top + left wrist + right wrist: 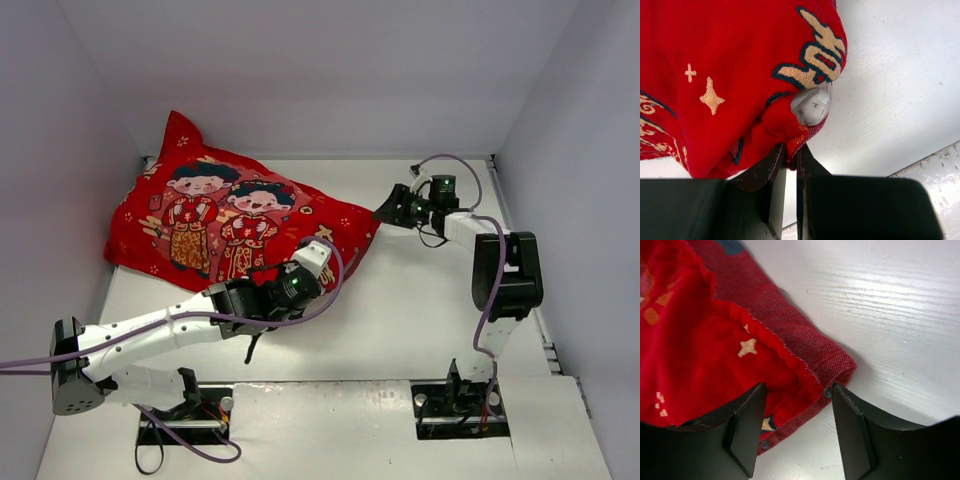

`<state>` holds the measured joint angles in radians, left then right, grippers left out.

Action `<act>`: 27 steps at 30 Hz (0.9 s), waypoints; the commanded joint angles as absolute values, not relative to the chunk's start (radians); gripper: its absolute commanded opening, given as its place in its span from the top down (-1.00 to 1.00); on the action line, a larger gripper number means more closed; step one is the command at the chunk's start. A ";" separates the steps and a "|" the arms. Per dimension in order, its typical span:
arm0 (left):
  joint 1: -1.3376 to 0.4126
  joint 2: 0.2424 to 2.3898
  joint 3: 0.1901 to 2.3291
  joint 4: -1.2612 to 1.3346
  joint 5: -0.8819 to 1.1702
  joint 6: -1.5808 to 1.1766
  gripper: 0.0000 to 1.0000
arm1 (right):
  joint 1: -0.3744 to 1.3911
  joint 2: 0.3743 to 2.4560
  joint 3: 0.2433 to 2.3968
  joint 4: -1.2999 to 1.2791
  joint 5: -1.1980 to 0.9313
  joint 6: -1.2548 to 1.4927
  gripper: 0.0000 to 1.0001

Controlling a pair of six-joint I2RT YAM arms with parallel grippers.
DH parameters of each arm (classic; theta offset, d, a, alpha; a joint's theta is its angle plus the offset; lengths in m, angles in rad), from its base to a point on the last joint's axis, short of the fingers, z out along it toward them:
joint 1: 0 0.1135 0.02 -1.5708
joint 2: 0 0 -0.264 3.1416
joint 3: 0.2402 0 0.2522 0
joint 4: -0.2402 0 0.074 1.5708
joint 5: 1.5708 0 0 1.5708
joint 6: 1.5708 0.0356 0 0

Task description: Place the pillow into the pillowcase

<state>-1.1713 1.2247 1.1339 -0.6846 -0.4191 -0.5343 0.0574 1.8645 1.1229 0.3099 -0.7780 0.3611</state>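
The red pillowcase lies plump at the back left of the table, its two cartoon figures facing up. In the left wrist view a small bulge of the white pillow pokes out of the pillowcase at its bunched edge. My left gripper is shut on a fold of that red edge just below the bulge, at the cover's near right side. My right gripper is open, its fingers either side of the corner of the pillowcase hem with its snap buttons. It sits at the cover's right tip.
The white table is boxed in by pale walls at the left, back and right. The right arm's elbow stands by the right wall. Purple cables loop over both arms.
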 commanded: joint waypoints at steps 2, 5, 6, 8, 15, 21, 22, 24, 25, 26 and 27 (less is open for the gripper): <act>-1.169 1.195 1.157 -0.660 -0.437 -0.540 1.00 | 0.067 1.888 1.158 0.374 -0.839 0.302 0.01; -1.169 1.201 1.161 -0.660 -0.434 -0.535 1.00 | 0.069 1.910 1.172 0.382 -0.861 0.293 0.08; -1.169 1.203 1.161 -0.660 -0.434 -0.534 1.00 | 0.069 1.913 1.177 0.385 -0.868 0.285 0.12; -1.169 1.206 1.166 -0.660 -0.433 -0.534 1.00 | 0.071 1.913 1.187 0.388 -0.874 0.276 0.23; -1.169 1.216 1.183 -0.660 -0.436 -0.525 1.00 | 0.071 1.888 1.195 0.397 -0.890 0.235 0.94; -1.140 1.203 1.288 -0.704 -0.474 -0.499 1.00 | 0.069 1.765 1.241 0.396 -0.862 0.251 1.00; -1.123 1.198 1.330 -0.715 -0.477 -0.465 1.00 | 0.064 1.740 1.270 0.394 -0.856 0.276 1.00; -1.056 1.192 1.472 -0.721 -0.489 -0.417 1.00 | 0.048 1.691 1.400 0.391 -0.859 0.316 1.00; -1.020 1.190 1.527 -0.719 -0.488 -0.372 1.00 | 0.032 1.680 1.451 0.388 -0.867 0.352 1.00; -0.981 1.193 1.587 -0.721 -0.477 -0.345 1.00 | 0.025 1.672 1.503 0.387 -0.868 0.373 1.00; -0.904 1.196 1.712 -0.718 -0.457 -0.321 1.00 | 0.018 1.667 1.611 0.385 -0.876 0.394 1.00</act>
<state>-1.0222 1.2396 1.4475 -0.7952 -0.4126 -0.4271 0.0528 1.8282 1.3731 0.2646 -0.8463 0.3161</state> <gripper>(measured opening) 0.051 0.040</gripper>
